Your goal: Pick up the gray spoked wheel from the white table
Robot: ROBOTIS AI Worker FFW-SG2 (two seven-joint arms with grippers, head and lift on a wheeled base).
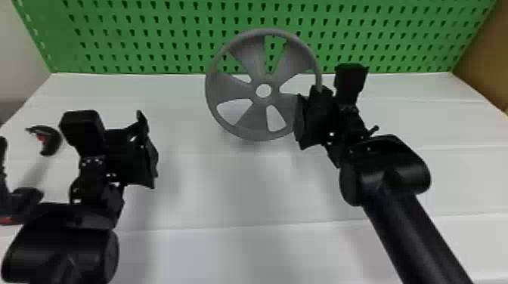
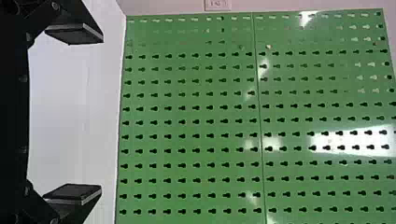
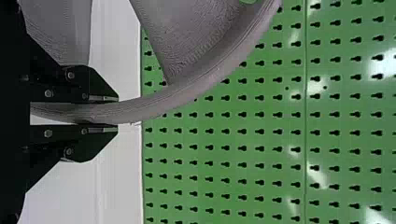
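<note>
In the head view my right gripper (image 1: 319, 90) holds the right side of the gray spoked wheel (image 1: 251, 119), which stands face-on over the white table (image 1: 242, 189) with a faint shadow beneath. Seen from the right wrist, the wheel's rim (image 3: 187, 93) runs between the two fingers of the right gripper (image 3: 105, 113), pressed from both sides. My left gripper (image 1: 145, 147) is over the table at the left, apart from the wheel. Its fingers are wide apart in the left wrist view, where the left gripper (image 2: 74, 114) has nothing between them.
Behind the table rises a green pegboard (image 1: 170, 37). A black curved object with a red part (image 1: 51, 139) is at the far left, beyond the left arm, and another black and red piece (image 1: 22, 204) is at the left edge. A brown panel (image 1: 487, 56) bounds the right side.
</note>
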